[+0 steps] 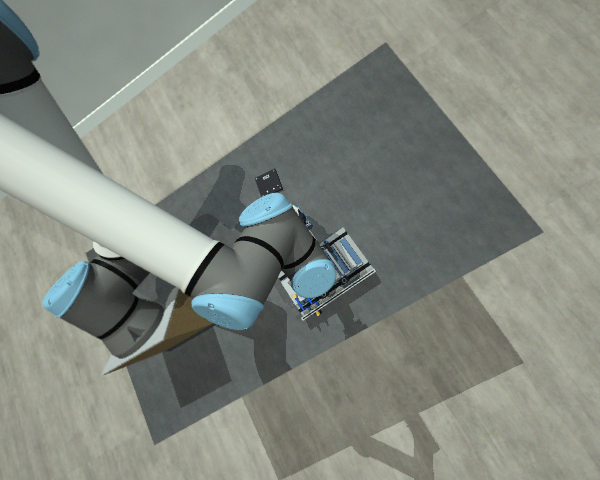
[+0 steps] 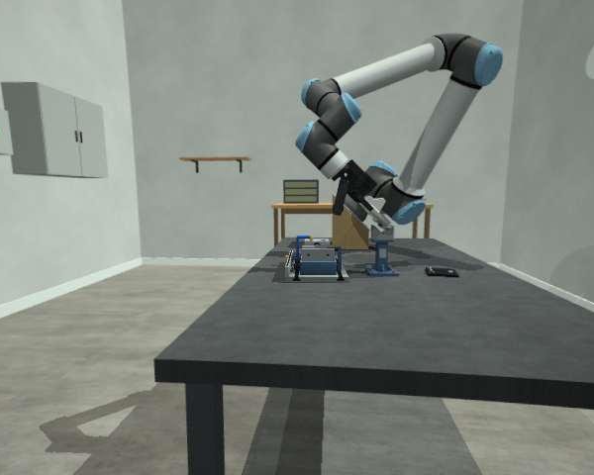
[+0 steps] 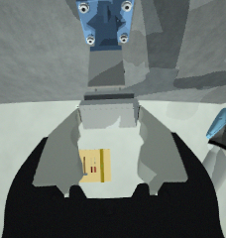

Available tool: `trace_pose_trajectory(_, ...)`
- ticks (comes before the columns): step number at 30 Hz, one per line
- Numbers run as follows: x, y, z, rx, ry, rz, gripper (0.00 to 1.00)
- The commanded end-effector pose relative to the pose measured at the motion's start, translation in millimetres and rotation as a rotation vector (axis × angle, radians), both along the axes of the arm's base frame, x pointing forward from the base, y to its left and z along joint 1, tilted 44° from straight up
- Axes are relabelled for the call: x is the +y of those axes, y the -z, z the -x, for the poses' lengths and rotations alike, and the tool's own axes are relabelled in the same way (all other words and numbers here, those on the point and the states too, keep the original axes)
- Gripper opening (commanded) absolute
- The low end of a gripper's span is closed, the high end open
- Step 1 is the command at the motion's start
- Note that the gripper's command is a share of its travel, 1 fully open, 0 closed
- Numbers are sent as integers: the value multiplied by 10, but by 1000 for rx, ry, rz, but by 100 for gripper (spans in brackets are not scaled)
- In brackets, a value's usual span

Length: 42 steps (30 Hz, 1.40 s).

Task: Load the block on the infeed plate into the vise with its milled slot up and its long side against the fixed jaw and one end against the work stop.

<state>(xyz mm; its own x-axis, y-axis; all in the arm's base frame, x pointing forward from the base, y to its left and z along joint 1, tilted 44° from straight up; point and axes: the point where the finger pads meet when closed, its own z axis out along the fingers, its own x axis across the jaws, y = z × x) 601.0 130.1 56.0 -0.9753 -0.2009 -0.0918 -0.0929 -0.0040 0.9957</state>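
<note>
My gripper (image 2: 386,224) (image 3: 109,107) is shut on the part, tilted steeply at the top of the V-block stand. The part (image 3: 109,117) is a light grey block spanning the gap between the fingertips in the wrist view. The V-block (image 2: 381,234) is a grey head on a blue pedestal (image 2: 382,253); whether the part rests in it is hard to tell. The slot's direction cannot be made out. The vise (image 2: 318,253) (image 1: 348,252) stands beside the pedestal with no part seen in it; the arm hides some of it from above. The gripper is hidden in the top view.
A black plate (image 1: 268,181) (image 2: 442,271) lies on the table on the other side of the V-block stand from the vise. Blue air fittings (image 2: 302,237) rise behind the vise jaws. The wooden wedge (image 2: 349,235) of the arm's mount stands farther back.
</note>
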Motion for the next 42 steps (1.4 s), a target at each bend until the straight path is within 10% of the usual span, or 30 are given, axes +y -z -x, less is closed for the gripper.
trace_pose_trajectory(1,-29,-26,-7,-1,1,0,0)
trace_pose_trajectory(42,-83,-82,-13,-1,1,0,0)
